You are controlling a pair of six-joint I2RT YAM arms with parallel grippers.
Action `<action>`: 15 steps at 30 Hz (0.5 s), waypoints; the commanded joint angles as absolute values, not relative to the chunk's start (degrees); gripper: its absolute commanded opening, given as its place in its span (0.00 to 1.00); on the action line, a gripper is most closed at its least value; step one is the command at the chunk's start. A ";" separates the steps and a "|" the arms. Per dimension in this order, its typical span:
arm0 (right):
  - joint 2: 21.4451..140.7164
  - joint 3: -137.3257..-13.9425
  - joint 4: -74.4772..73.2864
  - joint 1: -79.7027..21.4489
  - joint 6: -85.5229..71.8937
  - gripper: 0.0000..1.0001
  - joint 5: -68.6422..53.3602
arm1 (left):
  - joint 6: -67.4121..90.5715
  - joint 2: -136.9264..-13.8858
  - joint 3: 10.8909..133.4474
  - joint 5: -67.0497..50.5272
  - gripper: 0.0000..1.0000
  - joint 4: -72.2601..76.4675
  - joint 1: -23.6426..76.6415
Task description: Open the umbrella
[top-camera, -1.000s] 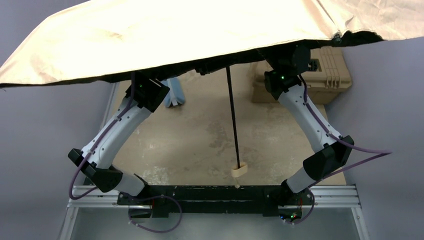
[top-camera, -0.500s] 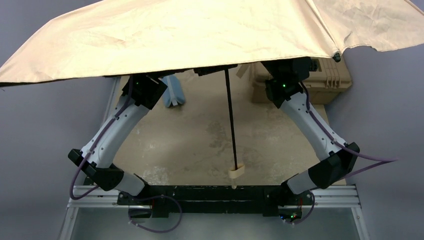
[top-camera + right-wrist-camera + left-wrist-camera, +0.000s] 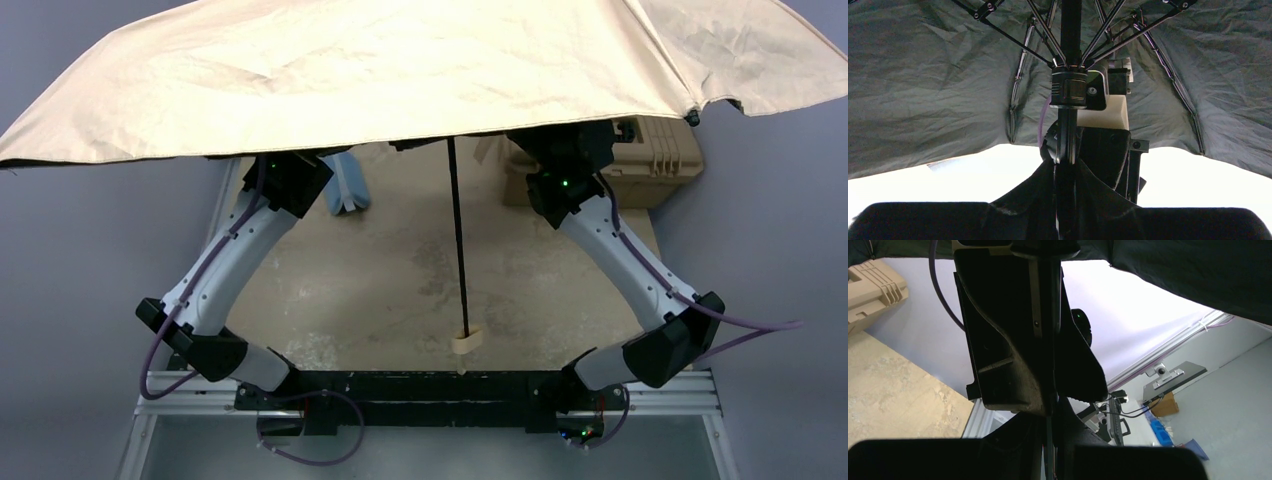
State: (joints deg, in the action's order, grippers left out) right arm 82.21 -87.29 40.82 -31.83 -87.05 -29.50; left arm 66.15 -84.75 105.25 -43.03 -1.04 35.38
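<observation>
The umbrella stands spread: its beige canopy [image 3: 400, 70] covers the far half of the top view, wider than the table. Its thin black shaft [image 3: 458, 240] runs down to the cream handle [image 3: 467, 341] near the front edge. Both grippers are hidden under the canopy in the top view. In the right wrist view the black underside [image 3: 938, 85], ribs and runner [image 3: 1068, 88] show above my right gripper [image 3: 1066, 197], which is shut on the shaft just below the runner. My left gripper [image 3: 1049, 440] is shut beside the same shaft [image 3: 1048, 315].
A tan hard toolbox [image 3: 650, 155] sits at the back right, partly under the canopy; it also shows in the left wrist view [image 3: 873, 285]. A small blue pouch [image 3: 347, 182] lies at the back left. The worn beige table [image 3: 400, 280] ends at the black base rail [image 3: 430, 385].
The canopy has swung and flattened out, its near edge and its right edge lower. The shaft and handle shifted slightly left. The right elbow moved down and outward.
</observation>
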 commanded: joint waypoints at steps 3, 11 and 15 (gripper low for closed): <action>82.00 -91.94 42.82 -32.48 -84.56 0.21 -27.07 | 64.32 -81.69 101.75 -40.31 0.00 4.12 36.23; 91.90 -108.58 41.48 -28.43 -86.47 0.16 -20.77 | 61.52 -75.48 91.58 -40.27 0.00 2.09 39.38; 94.08 -113.23 40.59 -26.88 -86.37 0.07 -20.65 | 60.82 -72.21 86.52 -38.36 0.00 1.68 40.22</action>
State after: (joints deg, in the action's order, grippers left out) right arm 94.54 -105.47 36.42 -30.70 -86.19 -31.86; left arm 62.70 -76.36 91.37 -34.00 5.89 37.65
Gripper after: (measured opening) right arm 0.118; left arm 0.088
